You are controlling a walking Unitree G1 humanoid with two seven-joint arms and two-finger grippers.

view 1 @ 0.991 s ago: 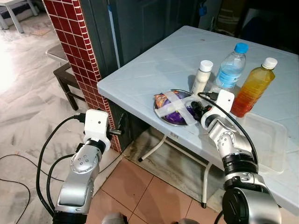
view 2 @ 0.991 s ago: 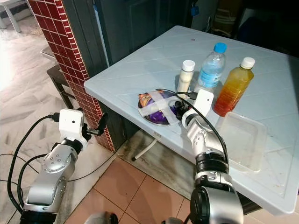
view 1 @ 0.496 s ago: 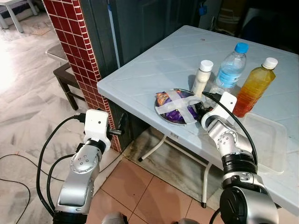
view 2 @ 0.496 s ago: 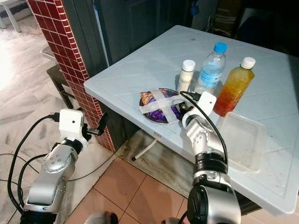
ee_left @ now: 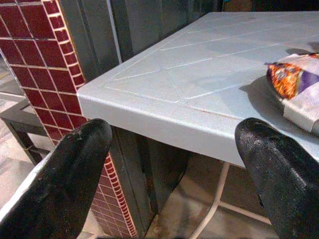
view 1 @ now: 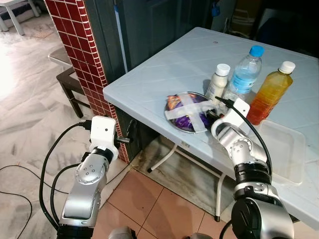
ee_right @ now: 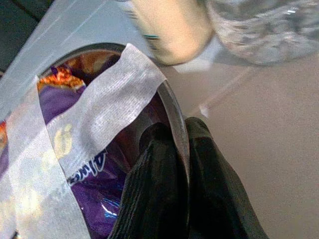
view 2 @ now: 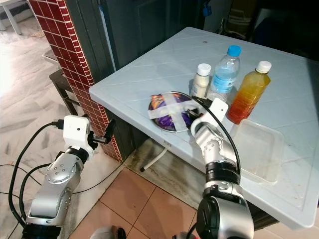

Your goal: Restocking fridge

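Right hand (ee_right: pixel 180 149) pinched on metal bowl (ee_right: pixel 172 107) rim; left hand (ee_left: pixel 169 164) apparently wide open.

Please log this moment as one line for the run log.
right gripper: jaws shut on metal bowl rim | left gripper: open, off table

A pale plastic table (view 1: pixel 164 64) stands beside a red-tiled pillar (view 1: pixel 82 55), on a floor (view 1: pixel 154 209) of marble and tan tiles. On the table near its front edge lies a metal bowl (view 1: pixel 175 122) holding a taped purple packet (view 1: pixel 189 113). Just behind the bowl stand a small white bottle (view 1: pixel 217 82), a water bottle (view 1: pixel 245 70) and an orange juice bottle (view 1: pixel 270 92). A clear tray (view 1: pixel 284 149) lies to the right.
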